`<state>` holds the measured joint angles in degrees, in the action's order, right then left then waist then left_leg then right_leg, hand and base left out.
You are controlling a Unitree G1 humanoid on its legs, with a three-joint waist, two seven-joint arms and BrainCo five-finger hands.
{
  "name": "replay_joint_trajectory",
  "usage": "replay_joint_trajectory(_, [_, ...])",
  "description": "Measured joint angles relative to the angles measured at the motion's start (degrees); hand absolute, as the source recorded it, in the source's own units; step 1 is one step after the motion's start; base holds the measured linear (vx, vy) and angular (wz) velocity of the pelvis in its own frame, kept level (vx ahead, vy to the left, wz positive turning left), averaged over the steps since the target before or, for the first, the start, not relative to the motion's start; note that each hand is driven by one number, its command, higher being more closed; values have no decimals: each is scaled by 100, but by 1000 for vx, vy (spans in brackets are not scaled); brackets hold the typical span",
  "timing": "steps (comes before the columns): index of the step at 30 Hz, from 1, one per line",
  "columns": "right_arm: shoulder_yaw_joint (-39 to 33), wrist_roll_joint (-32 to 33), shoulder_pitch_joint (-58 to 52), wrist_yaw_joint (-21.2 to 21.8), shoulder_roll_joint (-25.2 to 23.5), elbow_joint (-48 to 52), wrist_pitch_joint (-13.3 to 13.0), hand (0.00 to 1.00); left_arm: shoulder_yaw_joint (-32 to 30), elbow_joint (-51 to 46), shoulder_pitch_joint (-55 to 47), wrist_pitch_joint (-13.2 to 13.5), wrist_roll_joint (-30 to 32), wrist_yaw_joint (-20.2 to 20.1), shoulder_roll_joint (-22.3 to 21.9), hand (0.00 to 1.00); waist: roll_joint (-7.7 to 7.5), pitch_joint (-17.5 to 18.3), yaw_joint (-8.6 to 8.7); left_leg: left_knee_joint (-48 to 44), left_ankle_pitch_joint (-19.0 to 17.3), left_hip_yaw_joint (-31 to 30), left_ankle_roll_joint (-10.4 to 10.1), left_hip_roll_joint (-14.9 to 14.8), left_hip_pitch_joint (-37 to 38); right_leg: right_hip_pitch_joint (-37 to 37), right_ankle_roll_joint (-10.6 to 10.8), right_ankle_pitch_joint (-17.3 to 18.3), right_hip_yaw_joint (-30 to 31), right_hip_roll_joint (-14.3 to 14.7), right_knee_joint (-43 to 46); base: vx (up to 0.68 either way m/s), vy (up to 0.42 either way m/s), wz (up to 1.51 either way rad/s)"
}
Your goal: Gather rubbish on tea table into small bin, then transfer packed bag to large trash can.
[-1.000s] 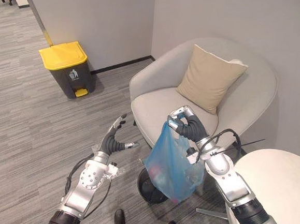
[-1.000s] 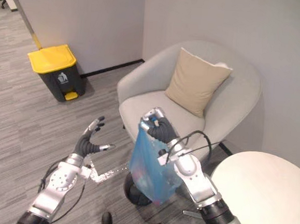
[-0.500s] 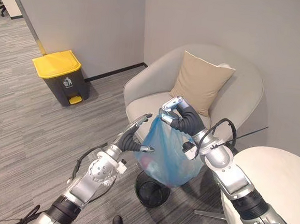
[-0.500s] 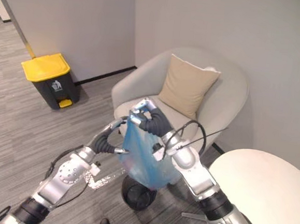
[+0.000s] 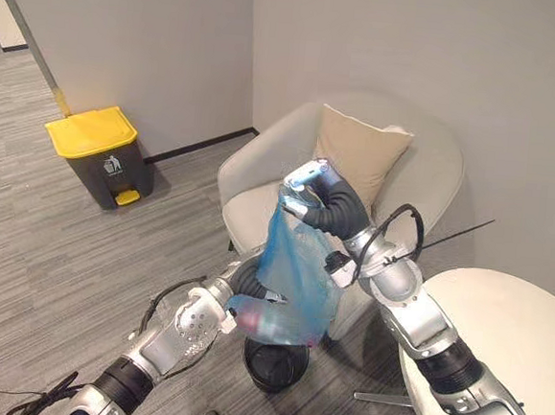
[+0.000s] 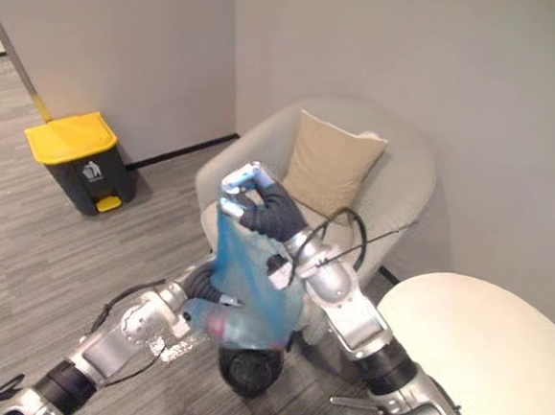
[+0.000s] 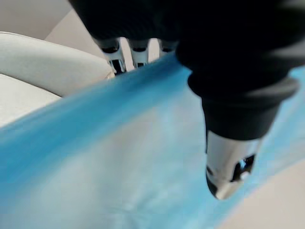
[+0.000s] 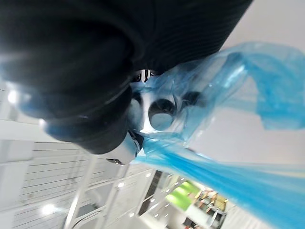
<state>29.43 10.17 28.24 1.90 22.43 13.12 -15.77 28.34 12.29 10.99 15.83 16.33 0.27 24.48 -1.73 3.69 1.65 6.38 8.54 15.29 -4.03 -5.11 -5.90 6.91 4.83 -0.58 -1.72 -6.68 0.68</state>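
While the right robot hand (image 5: pixel 321 203) is clamped on the neck of the bag (image 5: pixel 291 276), the bag hangs over the bin (image 5: pixel 273 363), before the chair (image 5: pixel 425 171). Left robot hand (image 5: pixel 245 282) at its lower side; grip state: cannot tell.

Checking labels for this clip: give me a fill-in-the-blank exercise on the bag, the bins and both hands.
The right hand is shut on the top of a ____ bag. The bag hangs above a small ____ bin. The left hand rests against the bag's ____ part. The large trash can has a ____ lid.
Missing words: blue; black; lower; yellow.
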Motion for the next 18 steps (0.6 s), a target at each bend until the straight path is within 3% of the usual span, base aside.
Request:
replay_joint_trajectory(12, [425,145,274,50,-261,-12,123,100,256,691,129,-80,136,359,-974,0,-42,28,-18,0,-3,-1,-25,-68,-3,2,-29,-20,20,72,-31,0,0,0])
replay_joint_trajectory(13, [474,179,307,51,-300,-12,124,100,263,764,191,-145,114,355,-1011,100,-42,28,-17,-1,-3,-1,-31,-71,-3,1,-32,-23,20,75,-37,0,0,0])
replay_joint_trajectory(15, [578,334,330,82,-514,-18,124,100,395,790,288,-248,-204,421,-1158,100,-43,28,-13,-1,-1,-1,-32,-81,-8,-1,-27,-40,22,85,-53,0,0,0])
replay_joint_trajectory(18, [677,326,324,78,-668,-74,179,100,690,693,284,-358,-166,520,-1412,100,-47,25,-28,-1,-5,-8,-37,-78,-20,-3,-7,-52,16,84,-71,0,0,0])
